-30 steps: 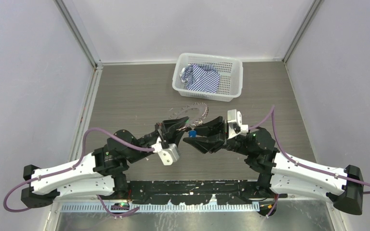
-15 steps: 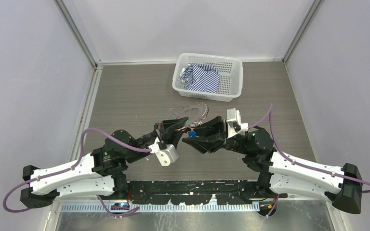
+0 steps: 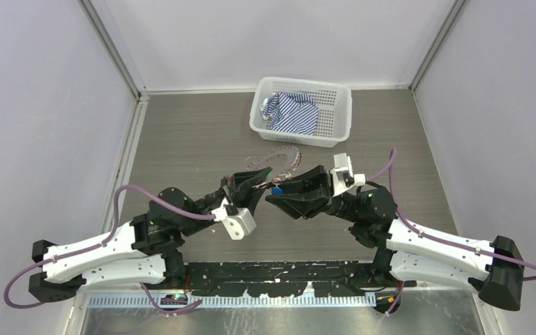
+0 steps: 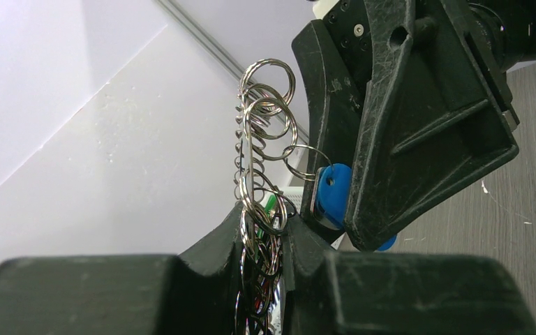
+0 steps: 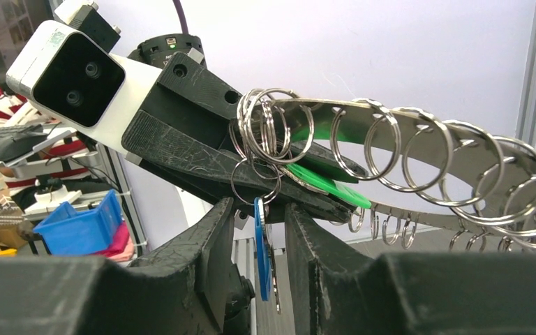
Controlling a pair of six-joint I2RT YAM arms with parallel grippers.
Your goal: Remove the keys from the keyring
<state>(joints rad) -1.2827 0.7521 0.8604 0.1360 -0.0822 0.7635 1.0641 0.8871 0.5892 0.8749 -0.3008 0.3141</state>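
Keyring (image 5: pixel 453 150), a ring-hung metal band, clamped by left gripper (image 4: pixel 264 241); right gripper (image 5: pixel 259 209) parted around blue key (image 5: pixel 261 244).

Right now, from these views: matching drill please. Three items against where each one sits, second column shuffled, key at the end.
Column A
1. left end effector
2. blue key
3. striped cloth

Column B
a. lying in the white basket
b. shut on the keyring
c. between the fingers of the right end effector

Pairs: 1-b, 2-c, 3-a
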